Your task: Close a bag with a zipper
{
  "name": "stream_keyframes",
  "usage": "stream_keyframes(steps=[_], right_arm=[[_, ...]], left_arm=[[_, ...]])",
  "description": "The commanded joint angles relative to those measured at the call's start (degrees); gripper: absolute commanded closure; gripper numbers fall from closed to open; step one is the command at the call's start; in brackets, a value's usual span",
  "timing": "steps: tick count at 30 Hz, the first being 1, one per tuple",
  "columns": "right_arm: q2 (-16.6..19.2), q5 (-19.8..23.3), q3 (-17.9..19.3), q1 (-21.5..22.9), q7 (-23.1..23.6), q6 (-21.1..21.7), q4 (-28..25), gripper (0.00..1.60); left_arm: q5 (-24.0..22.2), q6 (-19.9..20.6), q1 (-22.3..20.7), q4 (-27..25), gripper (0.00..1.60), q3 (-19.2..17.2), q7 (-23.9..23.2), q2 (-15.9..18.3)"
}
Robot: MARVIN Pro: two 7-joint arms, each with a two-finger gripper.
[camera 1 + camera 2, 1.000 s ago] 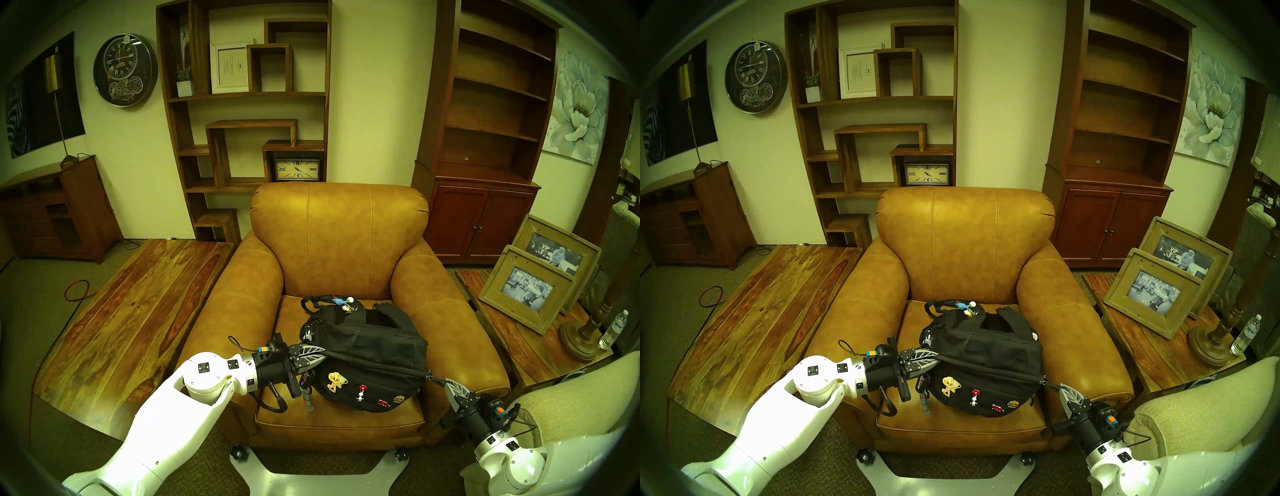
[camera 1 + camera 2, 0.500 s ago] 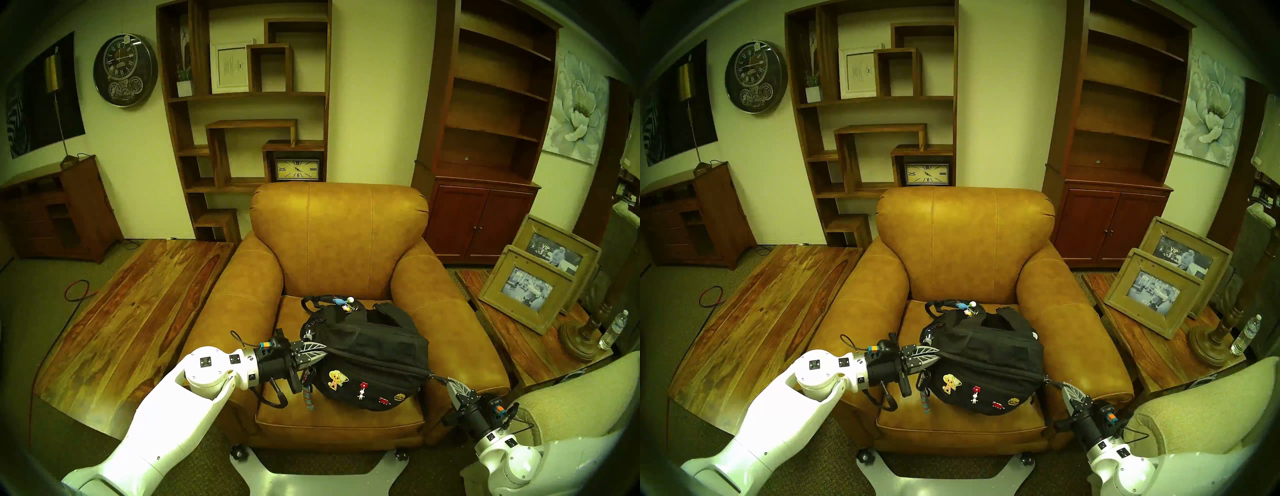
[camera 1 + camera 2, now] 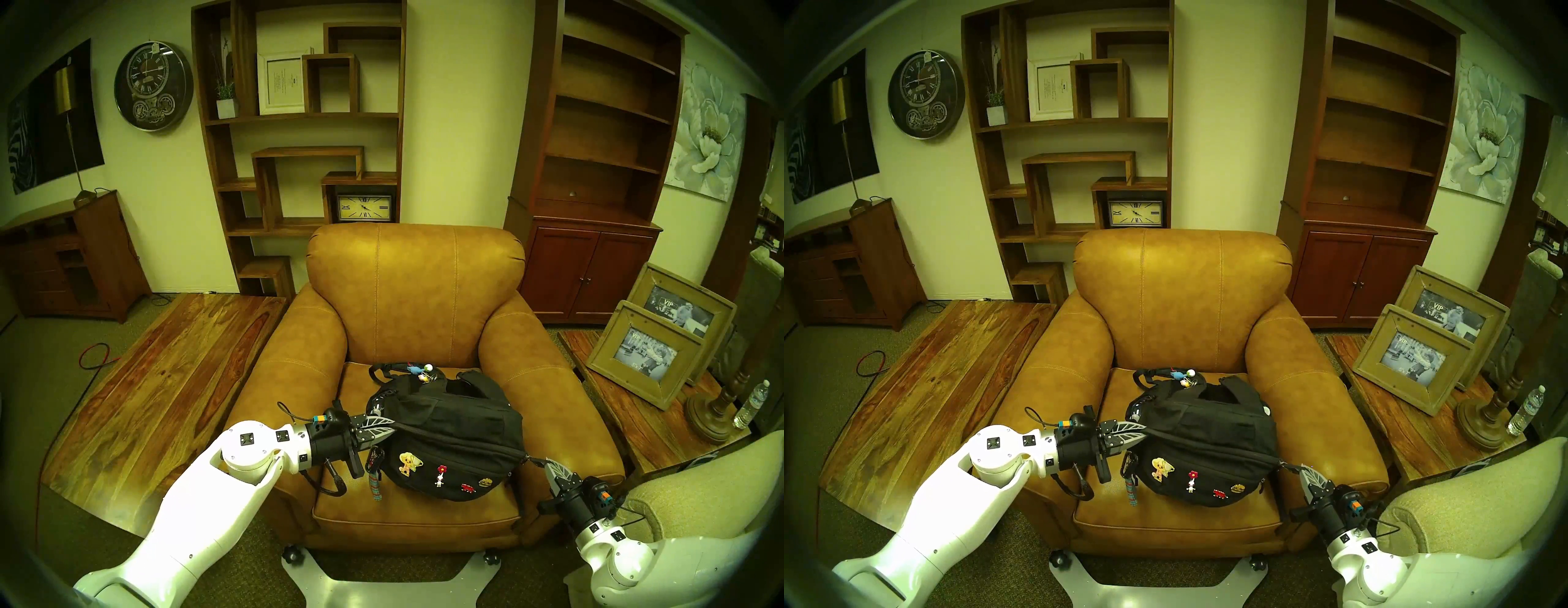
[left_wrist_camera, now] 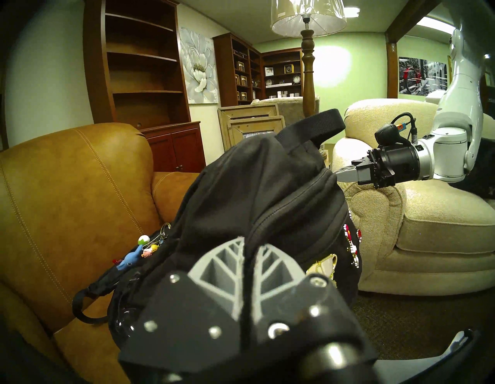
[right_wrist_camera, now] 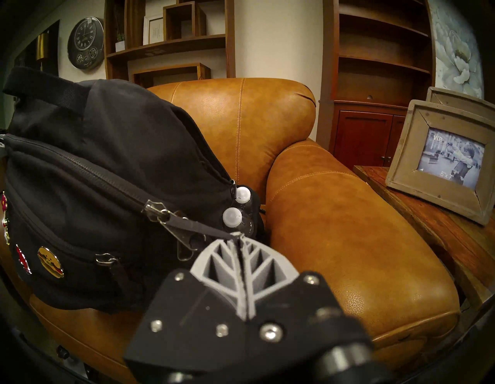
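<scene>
Backpack (image 3: pixel 449 441), black, lying on tan leather armchair (image 3: pixel 415 297) seat, pinned front pocket facing robot. Zipper (image 5: pixel 88 174) drawn along pocket top to right end, apparently shut; contents hidden. Left pincer (image 3: pixel 392 426) clamped on fabric at backpack's left end. Right pincer (image 5: pixel 239 237) clamped on dark pull strap (image 5: pixel 198 226), strap taut. Risks: further pulling may drag backpack off cushion, tear strap from slider, or slip fabric from left grip.
</scene>
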Motion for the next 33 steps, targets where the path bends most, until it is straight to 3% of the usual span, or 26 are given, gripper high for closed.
stream_keyframes(steps=[1, 13, 26, 33], right_arm=[[-0.6, 3.4, 0.7, -0.5, -0.4, -1.1, 6.4, 1.6], [-6.9, 3.5, 2.5, 1.5, 1.9, -4.4, 12.3, 1.6], [-10.9, 4.8, 2.6, 2.9, 3.6, -2.8, 18.2, 1.6], [-15.5, 5.0, 2.5, 4.5, 5.4, -3.1, 23.1, 1.6]], left_arm=[[-1.1, -0.1, -2.3, 0.1, 1.6, -4.3, 1.6, 1.7], [-0.7, 0.1, -2.3, -0.1, 1.6, -4.4, 2.1, 1.3], [-0.5, 0.2, -2.3, -0.3, 1.6, -4.5, 2.4, 1.2], [-0.4, 0.3, -2.3, -0.4, 1.6, -4.4, 2.5, 1.1]])
